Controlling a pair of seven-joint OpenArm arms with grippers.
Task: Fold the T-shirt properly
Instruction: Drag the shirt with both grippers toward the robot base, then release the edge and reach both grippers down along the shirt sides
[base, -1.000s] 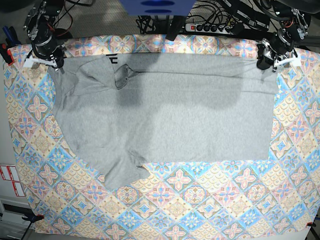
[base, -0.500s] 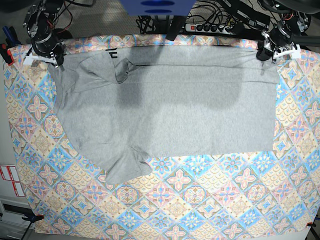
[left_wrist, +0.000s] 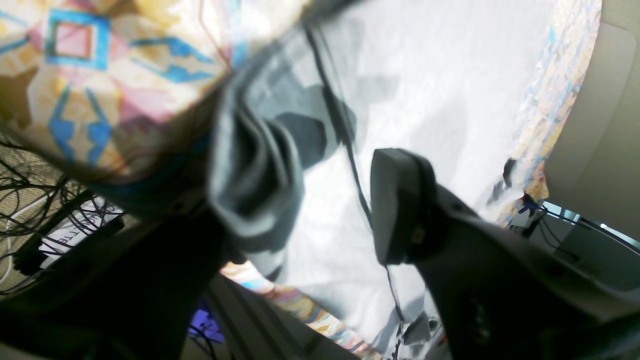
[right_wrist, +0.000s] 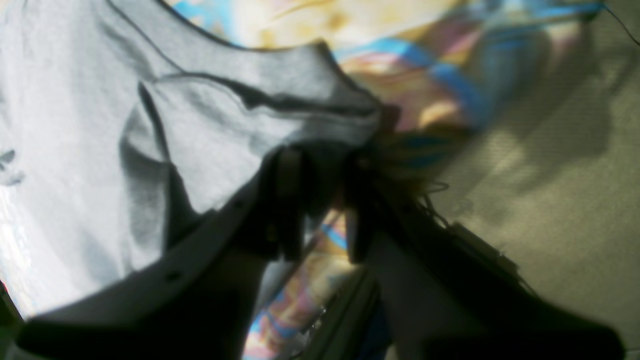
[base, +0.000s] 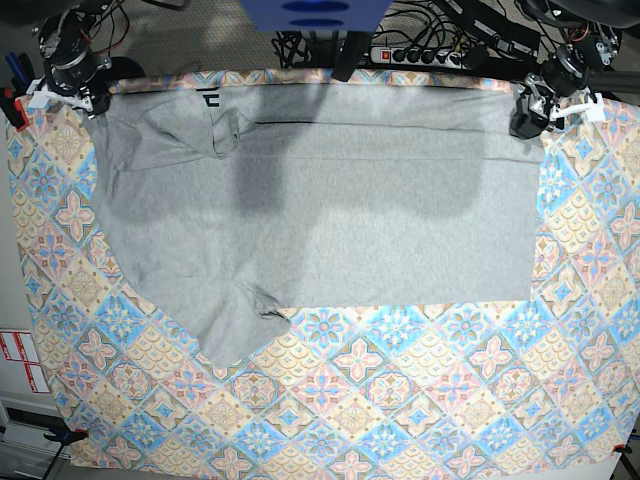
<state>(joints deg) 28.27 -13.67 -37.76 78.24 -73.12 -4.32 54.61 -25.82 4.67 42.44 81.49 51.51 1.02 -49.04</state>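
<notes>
On the patterned tablecloth (base: 420, 400) the T-shirt (base: 330, 210) lies flat — long axis running between both grippers. Left gripper (left_wrist: 320, 200) stands open at its corner; right gripper (right_wrist: 320, 200) (blurred) unclear.

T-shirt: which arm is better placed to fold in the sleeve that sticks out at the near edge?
Right. The T-shirt sleeve lies on the side of the right gripper; the left gripper is at the opposite far corner.

1 T-shirt (base: 330, 200), 1 tablecloth (base: 400, 400), 2 tools (base: 548, 97) (base: 62, 88)
</notes>
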